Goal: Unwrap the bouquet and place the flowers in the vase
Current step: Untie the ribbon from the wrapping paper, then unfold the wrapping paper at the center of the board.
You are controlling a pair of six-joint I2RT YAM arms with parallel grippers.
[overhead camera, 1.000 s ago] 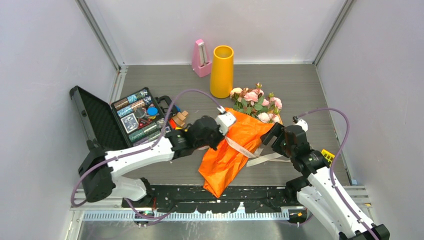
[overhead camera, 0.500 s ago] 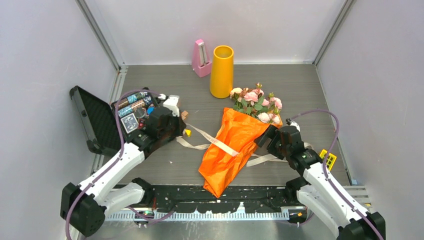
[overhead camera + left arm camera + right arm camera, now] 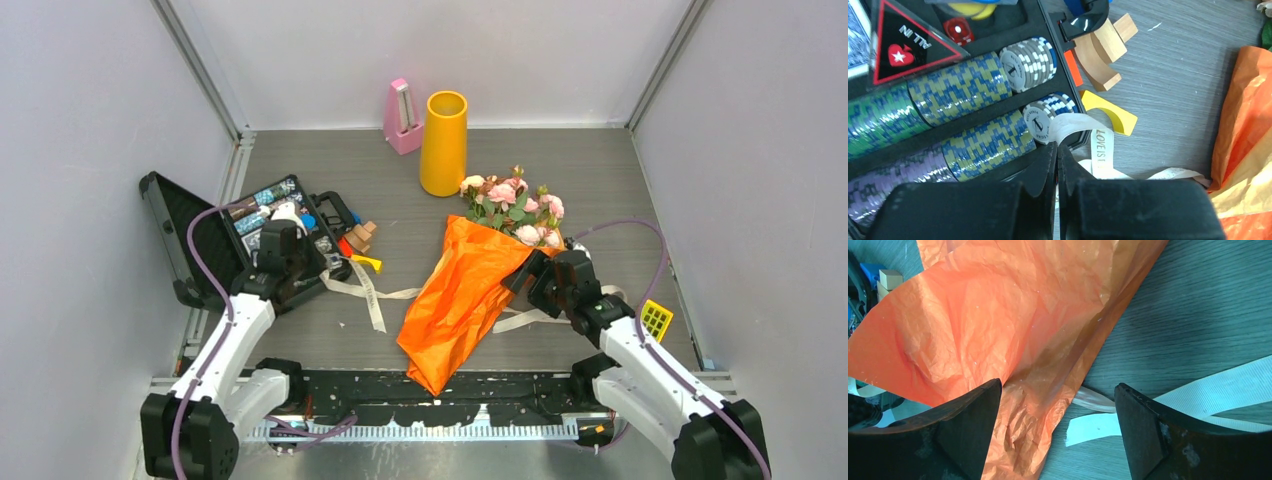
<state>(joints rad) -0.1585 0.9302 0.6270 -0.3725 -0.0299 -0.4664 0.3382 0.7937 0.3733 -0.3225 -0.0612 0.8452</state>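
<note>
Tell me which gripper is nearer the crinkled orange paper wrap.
Right. The right gripper hangs at the orange paper; the left gripper is away at the black poker-chip case.

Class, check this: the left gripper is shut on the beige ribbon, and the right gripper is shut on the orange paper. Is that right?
No. The right gripper is open over the edge of the orange paper, as the right wrist view shows. The rest stands.

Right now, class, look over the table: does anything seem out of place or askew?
Yes: the ribbon lies untied, trailing from the bouquet onto the open chip case, pinched partway along in the left gripper. The bouquet lies on its side.
</note>
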